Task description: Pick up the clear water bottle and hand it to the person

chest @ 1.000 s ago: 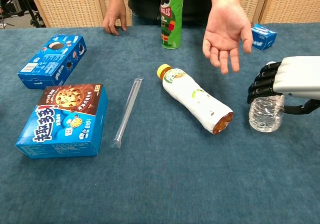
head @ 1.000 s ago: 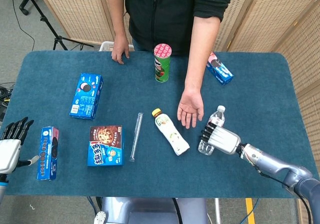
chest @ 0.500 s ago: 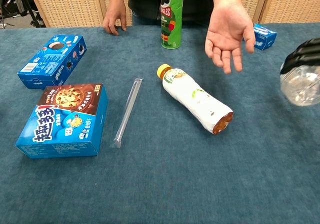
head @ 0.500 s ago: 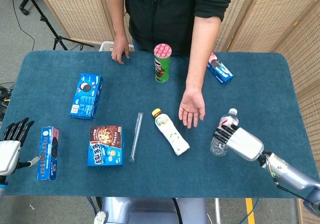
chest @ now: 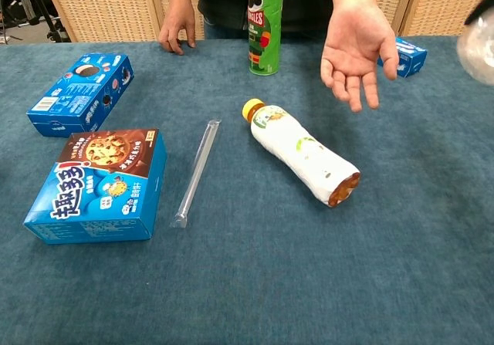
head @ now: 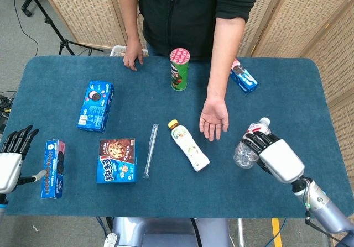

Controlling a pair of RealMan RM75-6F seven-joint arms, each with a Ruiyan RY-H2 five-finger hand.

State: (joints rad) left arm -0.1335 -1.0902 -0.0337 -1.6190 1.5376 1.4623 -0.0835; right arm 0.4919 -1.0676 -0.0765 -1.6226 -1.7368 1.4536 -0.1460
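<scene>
woven wicker screens are seen behind a worktop (head: 310,87) covered in dark teal cloth, and a person in a black top is stood at its far edge, the head cut off by the frame. the person's open palm (head: 214,118) is held out above the cloth, while the other hand (head: 133,54) is rested on the far edge. the clear water bottle (head: 250,143) is gripped by the right hand (head: 271,152), whose dark fingers are wrapped round its middle; the bottle is tilted, cap pointing away from the robot, just beside the offered palm but apart from it. in the chest view only a blurred clear sliver of the bottle (chest: 478,42) is caught at the right edge, and the right hand there is barely made out. the left hand (head: 12,157) is seen at the near left corner, holding nothing, its fingers extended and apart; its lower part is cut off by the frame. a labelled drink bottle (head: 188,145) is laid on its side near the middle, a clear straw (head: 150,150) beside it. a green crisp can (head: 178,68) is stood upright near the person. four blue biscuit boxes are spread about: one (head: 96,105) left of centre, one (head: 116,159) near the straw, one (head: 54,168) close to the left hand, and one (head: 243,76) partly hidden behind the person's forearm.
</scene>
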